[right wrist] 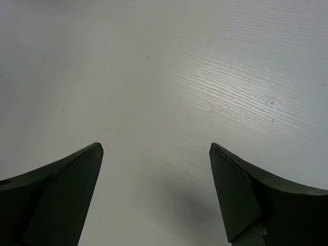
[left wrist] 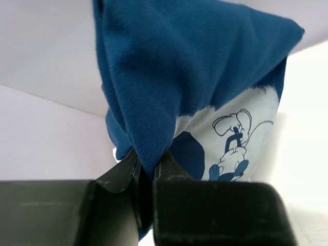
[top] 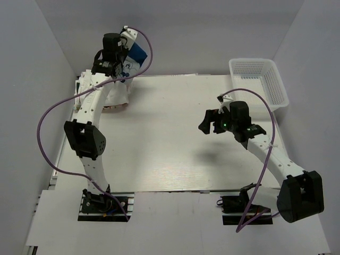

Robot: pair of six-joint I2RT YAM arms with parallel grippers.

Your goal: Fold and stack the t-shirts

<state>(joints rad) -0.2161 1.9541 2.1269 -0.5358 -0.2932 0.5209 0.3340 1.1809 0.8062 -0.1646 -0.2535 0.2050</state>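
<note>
Two claws: my left claw (left wrist: 146, 169) pinches the navy shirt (left wrist: 195, 61), raised at upper left above a pale shirt pile (top: 121, 95); my right claw (right wrist: 156, 147) gapes wide over the table (right wrist: 205, 77). The basket (top: 277, 87) sits upper right.

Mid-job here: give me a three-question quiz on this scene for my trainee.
1. True or false: the right fingers are shut on cloth.
2. What do the left fingers pinch? A) a blue t-shirt B) a sock C) nothing
3. Fill in: the white basket stands at the table's far ____ corner.
Key: 1 false, they are open above bare tabletop; 2 A; 3 right.
</note>
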